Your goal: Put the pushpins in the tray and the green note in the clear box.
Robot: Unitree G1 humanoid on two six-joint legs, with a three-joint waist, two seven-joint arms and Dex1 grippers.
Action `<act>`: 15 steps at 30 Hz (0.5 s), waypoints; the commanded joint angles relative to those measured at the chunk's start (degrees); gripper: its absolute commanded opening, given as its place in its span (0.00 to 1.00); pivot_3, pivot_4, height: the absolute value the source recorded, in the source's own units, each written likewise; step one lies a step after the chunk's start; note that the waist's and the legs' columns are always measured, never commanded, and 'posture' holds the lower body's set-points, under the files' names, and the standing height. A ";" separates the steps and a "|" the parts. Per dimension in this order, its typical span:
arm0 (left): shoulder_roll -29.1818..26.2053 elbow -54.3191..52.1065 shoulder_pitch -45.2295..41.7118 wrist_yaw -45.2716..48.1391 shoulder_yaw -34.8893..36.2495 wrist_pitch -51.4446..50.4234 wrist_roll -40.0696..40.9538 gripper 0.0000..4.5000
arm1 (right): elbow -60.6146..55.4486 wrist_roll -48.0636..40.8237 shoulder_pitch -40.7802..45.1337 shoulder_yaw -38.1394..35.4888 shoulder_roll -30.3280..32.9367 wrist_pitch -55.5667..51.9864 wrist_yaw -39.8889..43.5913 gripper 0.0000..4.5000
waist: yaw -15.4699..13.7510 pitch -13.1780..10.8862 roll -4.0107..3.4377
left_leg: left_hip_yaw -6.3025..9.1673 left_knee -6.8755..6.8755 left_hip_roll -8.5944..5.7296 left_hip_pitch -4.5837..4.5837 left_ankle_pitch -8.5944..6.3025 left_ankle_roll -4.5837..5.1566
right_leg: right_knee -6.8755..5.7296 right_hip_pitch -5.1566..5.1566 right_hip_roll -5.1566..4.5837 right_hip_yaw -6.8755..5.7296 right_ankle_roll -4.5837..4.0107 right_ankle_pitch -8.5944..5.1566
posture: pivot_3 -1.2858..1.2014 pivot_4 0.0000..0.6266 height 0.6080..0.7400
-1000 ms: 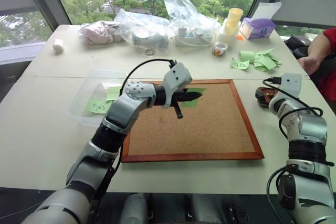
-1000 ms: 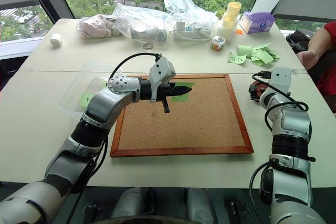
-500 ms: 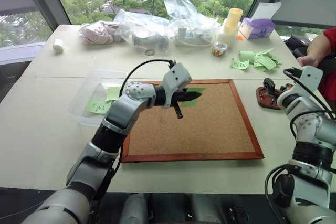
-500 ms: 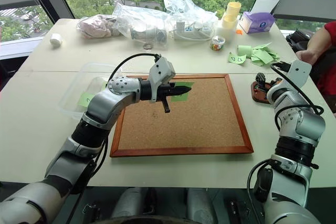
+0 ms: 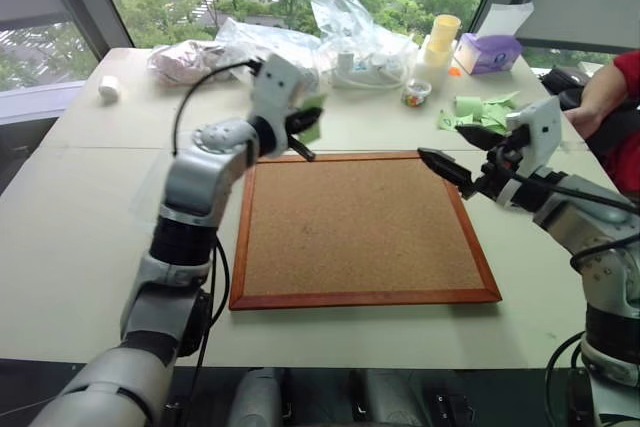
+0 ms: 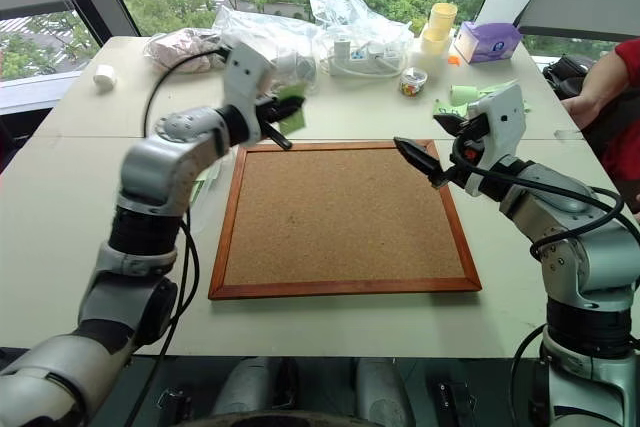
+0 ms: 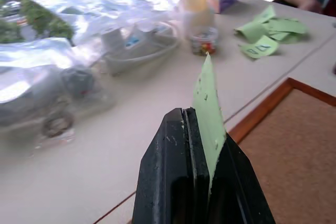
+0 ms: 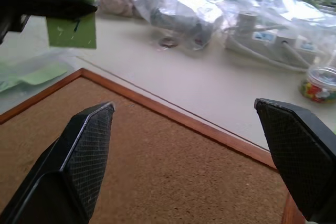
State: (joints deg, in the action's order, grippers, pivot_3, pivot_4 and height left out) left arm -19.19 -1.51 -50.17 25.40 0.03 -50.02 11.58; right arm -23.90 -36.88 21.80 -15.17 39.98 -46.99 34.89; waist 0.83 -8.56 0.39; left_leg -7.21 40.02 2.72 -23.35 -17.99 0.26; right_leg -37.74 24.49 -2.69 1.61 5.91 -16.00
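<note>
— Above the far left corner of the cork board (image 5: pixel 365 230), the green note (image 5: pixel 311 118) was seen pinched in the clenched left claw (image 5: pixel 303 127), lifted off the table (image 5: pixel 90 237).

— And the right claw (image 5: pixel 452 150)?

— Spread wide, nothing held. The carrying step was judged underway; a leftward swing over the clear box (image 6: pixel 205 183) and a release were called for.

head pair: up high, looking forward and down over the cork board (image 5: pixel 365 227), side by side, nearly same scene
left wrist: looks along shut fingers (image 7: pixel 181 182) at the clear bags (image 7: pixel 79 40), close in
right wrist: low over the board, facing the bags
shared: board edge, bags, candy jar (image 8: pixel 317 83)
</note>
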 commanded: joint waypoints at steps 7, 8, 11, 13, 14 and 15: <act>-12.40 -12.49 5.68 -8.23 8.96 -31.48 -2.87 0.00 | -3.57 -4.82 7.88 11.38 2.11 -0.88 10.67 0.98 | -0.43 -0.12 0.27 | 0.06 0.04 -0.01 -0.01 0.01 -0.02 | -0.11 0.01 -0.09 -0.11 -0.02 -0.01 | 0.52 0.24 0.96; -11.82 -12.67 5.88 -8.66 9.50 -32.05 -2.80 0.07 | -2.86 -4.47 8.21 11.75 1.80 -0.54 10.72 0.99 | -0.74 -0.15 0.43 | 0.07 0.07 -0.02 -0.03 0.01 -0.01 | -0.11 0.00 -0.12 -0.13 -0.02 -0.01 | 0.52 0.24 0.96; -10.68 -13.18 7.02 -9.47 10.43 -33.31 -2.61 0.32 | -1.33 -3.23 8.71 13.01 1.28 0.59 11.08 1.00 | -1.52 -0.23 0.68 | 0.06 0.09 -0.06 -0.05 -0.01 0.01 | -0.08 -0.01 -0.16 -0.14 -0.02 -0.01 | 0.52 0.24 0.96; -10.38 -14.17 7.97 -10.17 10.98 -34.33 -2.72 0.54 | -0.82 -2.86 8.77 13.39 1.25 1.17 11.29 1.00 | -1.48 -0.23 0.67 | 0.06 0.07 -0.06 -0.05 -0.02 0.03 | -0.05 -0.01 -0.17 -0.14 -0.02 -0.01 | 0.52 0.24 0.96; -10.55 -14.67 8.23 -10.42 11.01 -34.34 -2.79 0.64 | -0.64 -2.88 8.75 13.31 1.26 1.35 11.32 1.00 | -1.42 -0.24 0.69 | 0.05 0.04 -0.06 -0.05 -0.02 0.03 | -0.05 0.01 -0.17 -0.14 -0.02 -0.01 | 0.52 0.24 0.96; -10.48 -14.99 8.21 -10.69 11.26 -34.40 -2.80 0.74 | -0.43 -2.77 8.61 13.18 1.24 1.58 11.25 1.00 | -1.39 -0.24 0.69 | 0.04 0.03 -0.04 -0.05 -0.02 0.03 | -0.05 0.03 -0.16 -0.14 -0.02 -0.01 | 0.52 0.24 0.96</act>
State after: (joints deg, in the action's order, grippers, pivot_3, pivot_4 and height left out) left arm -29.21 -13.90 -41.56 15.57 9.94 -84.43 8.95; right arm -23.87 -39.64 29.78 -0.75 41.45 -46.93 45.86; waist -0.56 -8.81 1.07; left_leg -7.18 40.04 2.69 -23.40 -18.00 0.28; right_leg -37.79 24.52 -2.84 1.47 5.89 -16.01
